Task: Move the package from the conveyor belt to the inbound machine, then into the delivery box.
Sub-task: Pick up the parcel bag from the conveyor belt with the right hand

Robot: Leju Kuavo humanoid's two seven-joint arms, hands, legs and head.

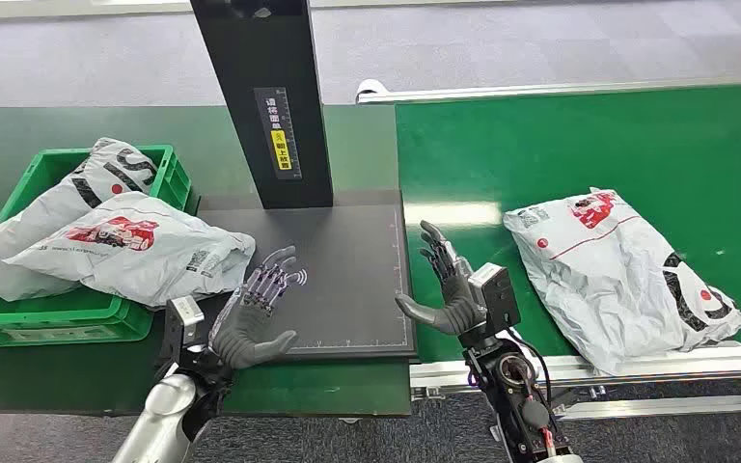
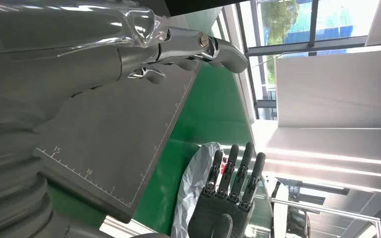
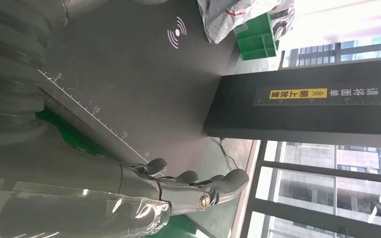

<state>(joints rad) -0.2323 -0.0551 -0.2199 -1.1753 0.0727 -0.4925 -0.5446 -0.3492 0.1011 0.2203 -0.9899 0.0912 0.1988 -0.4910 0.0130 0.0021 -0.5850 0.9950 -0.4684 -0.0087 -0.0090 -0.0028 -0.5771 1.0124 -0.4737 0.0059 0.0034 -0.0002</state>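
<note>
Over on the right, a grey package (image 1: 620, 275) lies flat on the green conveyor belt (image 1: 579, 145), near its front rail. The left hand hovers above the dark scanner plate (image 1: 347, 260) in the middle, the right hand by its right edge. The left hand (image 1: 254, 311) and right hand (image 1: 447, 283) have fingers spread and hold nothing. Far left, two more bags (image 1: 135, 246) fill the green box (image 1: 58, 323).

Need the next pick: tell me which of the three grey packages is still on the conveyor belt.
The package lying alone on the bright green conveyor belt, beside the right hand. The two other packages are piled over the green crate.
</note>
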